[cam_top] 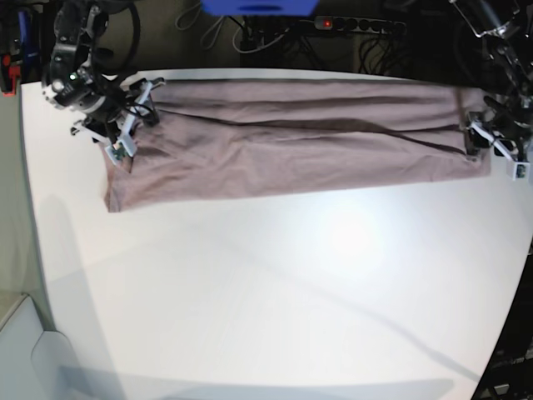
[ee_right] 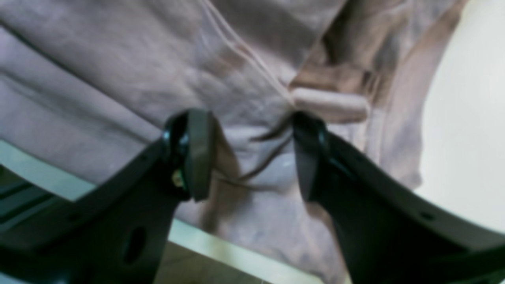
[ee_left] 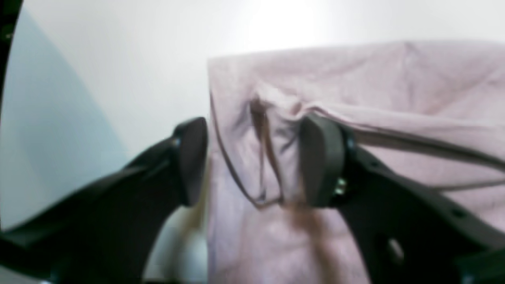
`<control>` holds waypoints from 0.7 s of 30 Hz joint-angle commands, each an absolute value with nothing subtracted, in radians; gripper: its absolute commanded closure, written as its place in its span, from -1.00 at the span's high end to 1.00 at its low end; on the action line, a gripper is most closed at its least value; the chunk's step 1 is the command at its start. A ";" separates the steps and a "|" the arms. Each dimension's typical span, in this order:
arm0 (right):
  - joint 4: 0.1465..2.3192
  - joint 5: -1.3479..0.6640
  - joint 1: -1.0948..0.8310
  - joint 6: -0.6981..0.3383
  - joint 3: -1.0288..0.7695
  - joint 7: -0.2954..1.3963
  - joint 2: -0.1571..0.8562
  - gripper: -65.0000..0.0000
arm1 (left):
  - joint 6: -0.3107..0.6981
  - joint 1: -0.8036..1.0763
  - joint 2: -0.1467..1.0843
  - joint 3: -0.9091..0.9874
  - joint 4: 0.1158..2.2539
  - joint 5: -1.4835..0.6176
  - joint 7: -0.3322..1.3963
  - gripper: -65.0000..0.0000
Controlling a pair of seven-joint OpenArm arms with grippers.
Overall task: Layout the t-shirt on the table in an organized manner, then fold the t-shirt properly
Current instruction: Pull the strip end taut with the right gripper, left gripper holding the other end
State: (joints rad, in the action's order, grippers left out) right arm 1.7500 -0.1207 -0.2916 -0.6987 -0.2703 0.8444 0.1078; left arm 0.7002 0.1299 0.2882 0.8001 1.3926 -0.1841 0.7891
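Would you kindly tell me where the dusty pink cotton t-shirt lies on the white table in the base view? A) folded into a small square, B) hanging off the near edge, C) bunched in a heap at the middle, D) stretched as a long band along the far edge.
D: the dusty pink cotton t-shirt stretches as a long band along the far edge of the white table.

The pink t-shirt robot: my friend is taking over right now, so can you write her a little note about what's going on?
Left gripper: open, jaws on either side of a bunched edge of the t-shirt, gripping nothing.
Right gripper: open too, over the shirt's other end, near the table edge.
T-shirt: stretched into a long band along the far side of the table, one arm at each end.
Done: the shirt looks already folded lengthwise, though a few creases show.
Left: probably fold the band across, then tidy it.
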 commanded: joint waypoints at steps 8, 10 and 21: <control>1.758 -0.131 -0.286 -0.698 -0.272 0.835 0.102 0.02 | 0.698 0.130 0.306 0.809 1.402 -0.193 0.786 0.31; 1.758 -0.131 -0.286 -0.698 -0.272 0.835 0.101 0.02 | 0.698 0.143 0.306 0.809 1.402 -0.193 0.780 0.31; 1.756 -0.131 -0.282 -0.698 -0.272 0.835 0.099 0.02 | 0.698 0.150 0.305 0.809 1.294 -0.193 0.777 0.31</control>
